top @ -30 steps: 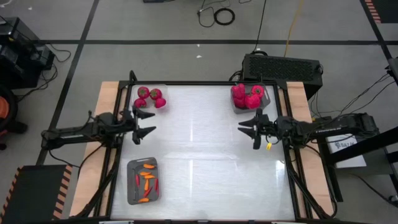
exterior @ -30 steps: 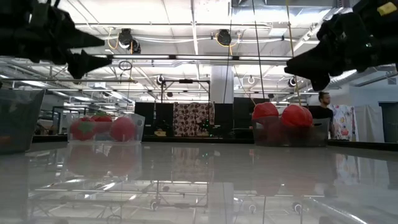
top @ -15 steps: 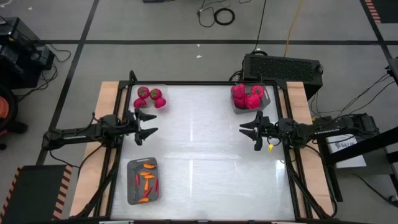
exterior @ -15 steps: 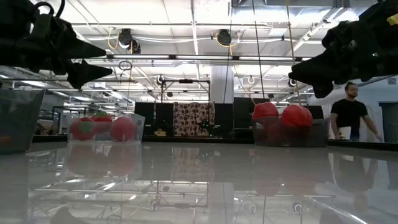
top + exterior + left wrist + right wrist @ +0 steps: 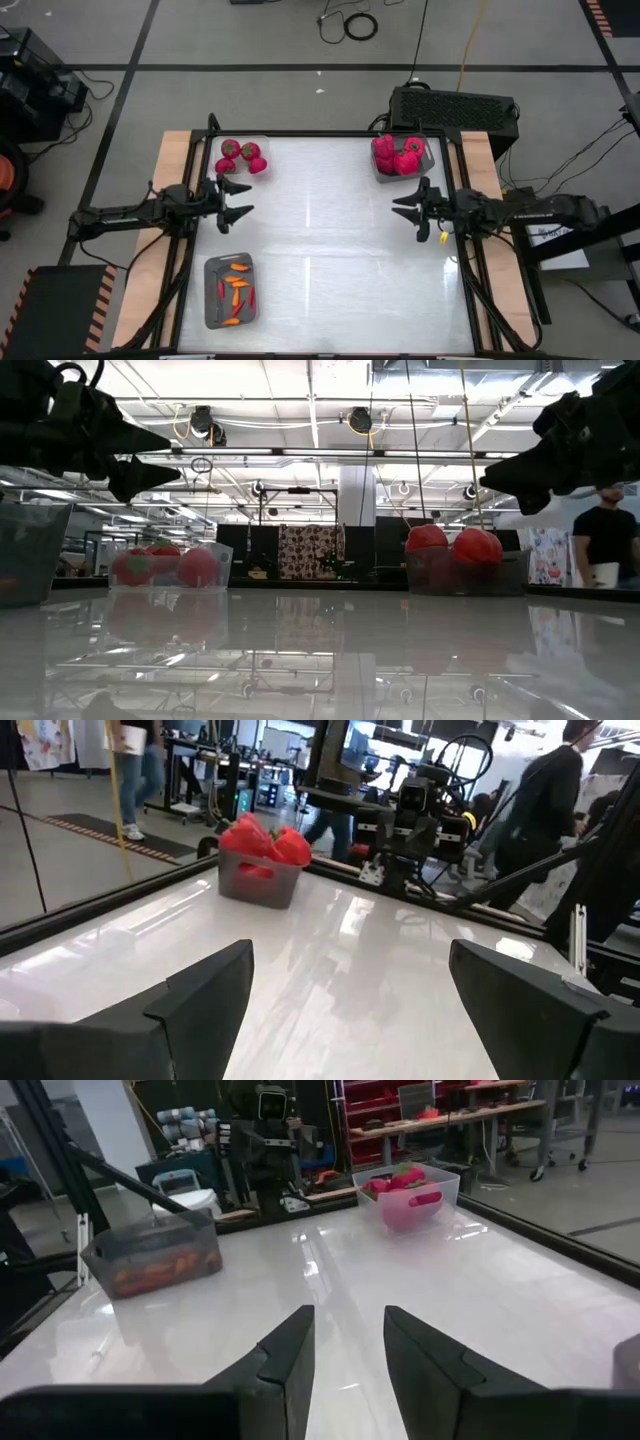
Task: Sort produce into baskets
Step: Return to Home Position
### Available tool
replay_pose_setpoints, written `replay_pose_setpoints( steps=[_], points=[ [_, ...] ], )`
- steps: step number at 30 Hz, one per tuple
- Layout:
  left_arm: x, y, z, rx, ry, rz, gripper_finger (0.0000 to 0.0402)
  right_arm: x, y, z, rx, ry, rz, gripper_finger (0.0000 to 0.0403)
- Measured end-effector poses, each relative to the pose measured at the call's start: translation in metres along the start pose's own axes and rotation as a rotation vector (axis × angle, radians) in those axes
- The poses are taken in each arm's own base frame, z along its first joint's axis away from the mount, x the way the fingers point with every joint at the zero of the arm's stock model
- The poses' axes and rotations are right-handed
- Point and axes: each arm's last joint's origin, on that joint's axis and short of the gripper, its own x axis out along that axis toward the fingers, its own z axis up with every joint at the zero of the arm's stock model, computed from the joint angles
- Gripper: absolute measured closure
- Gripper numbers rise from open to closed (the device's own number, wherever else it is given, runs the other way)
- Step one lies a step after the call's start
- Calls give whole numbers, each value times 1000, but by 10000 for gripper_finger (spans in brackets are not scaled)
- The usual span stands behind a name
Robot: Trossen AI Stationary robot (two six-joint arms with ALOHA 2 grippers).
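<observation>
Retracting cleanly matters: the left gripper (image 5: 238, 198), spread and empty, hangs between the round-fruit tub (image 5: 263, 145) and the chilli bin (image 5: 210, 300). The right gripper (image 5: 403, 209), only partly open (nothing held), hovers near the pepper tub (image 5: 429, 162). Draw both straight outward, above the rims.

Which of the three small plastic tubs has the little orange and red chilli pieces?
The translucent grey tub at the high view's lower left holds the chilli pieces. The clear tub holds round red fruits, the other grey tub red bell peppers.
</observation>
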Motion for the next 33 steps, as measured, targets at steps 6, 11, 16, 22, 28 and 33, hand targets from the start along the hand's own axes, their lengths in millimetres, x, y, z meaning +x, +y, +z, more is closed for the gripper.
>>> replay_pose_setpoints(
  steps=[6, 11, 16, 22, 28, 33],
  points=[
    [0, 0, 3, -1, -29, 12, 59, -8, -2, -3, -28, 17, -21, 289],
    [0, 0, 3, -1, -33, 17, 59, -13, -4, -1, -52, -7, -66, 289],
    [0, 0, 1, 4, -16, 21, 59, -14, -5, 0, -94, -27, -117, 289],
    [0, 3, -3, 59, 18, 70, 59, -13, -8, 0, -160, -20, -159, 289],
    [0, 3, -4, 117, 28, 77, 83, -12, -13, 0, -213, -6, -215, 289],
    [0, 3, -4, 117, 30, 78, 136, -12, -16, 0, -223, 2, -234, 289]
  ],
)
